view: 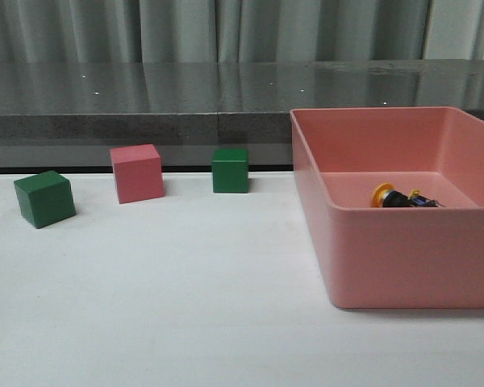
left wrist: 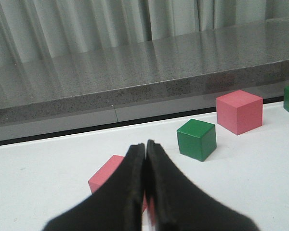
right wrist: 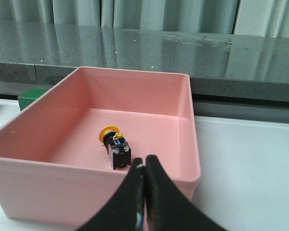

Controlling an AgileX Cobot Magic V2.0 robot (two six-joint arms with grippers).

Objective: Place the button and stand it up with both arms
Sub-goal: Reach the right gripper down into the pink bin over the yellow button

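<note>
Nothing of the task looks done yet. The white bench (view: 185, 306) fills the lower part of the front view, and the pink bin (view: 403, 266) sits at its right. The button (view: 397, 197) lies on its side on the bin floor, right of centre in the frame, yellow cap to the left; it has yet to be lifted out and stood upright. In the wrist views, the left end effector (left wrist: 145, 147) is closed on nothing above a pink cube (left wrist: 106, 179). The right end effector (right wrist: 144, 163) is likewise closed and empty, near the bin's front wall.
</note>
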